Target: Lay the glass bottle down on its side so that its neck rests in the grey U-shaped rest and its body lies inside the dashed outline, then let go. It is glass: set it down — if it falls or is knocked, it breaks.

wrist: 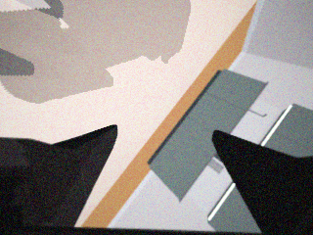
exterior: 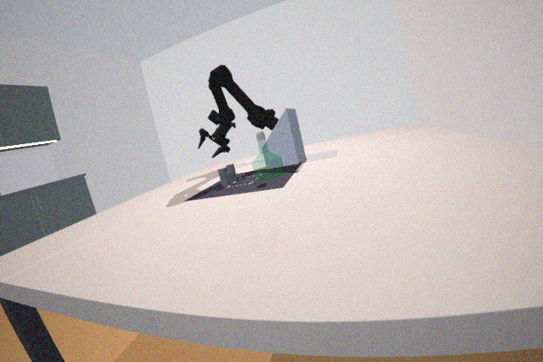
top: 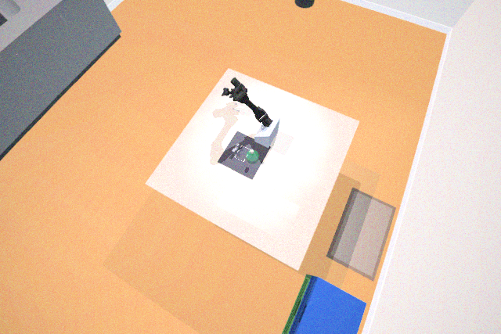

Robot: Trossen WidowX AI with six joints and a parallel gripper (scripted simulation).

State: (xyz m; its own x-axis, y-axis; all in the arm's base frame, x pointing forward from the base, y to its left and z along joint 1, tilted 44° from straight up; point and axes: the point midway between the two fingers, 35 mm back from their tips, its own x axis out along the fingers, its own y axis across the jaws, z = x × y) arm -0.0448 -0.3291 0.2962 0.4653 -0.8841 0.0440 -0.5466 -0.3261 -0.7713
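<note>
Exterior view: bottle (top: 252,156) (exterior: 267,164) upright on mat (top: 243,170) (exterior: 280,183), beside outline (top: 240,159) (exterior: 249,183) | gripper (top: 229,92) (exterior: 213,146) (wrist: 165,131) empty, fingers wide apart | left: grasp, tilt, lay neck in rest (exterior: 226,175), release

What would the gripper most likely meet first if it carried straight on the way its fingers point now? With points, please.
Probably the pale table top (top: 194,164) (exterior: 306,239) (wrist: 132,98), since the open gripper (top: 223,92) (exterior: 214,153) (wrist: 165,131) slants down toward it; depth is unclear, so exactly where is uncertain.
</note>
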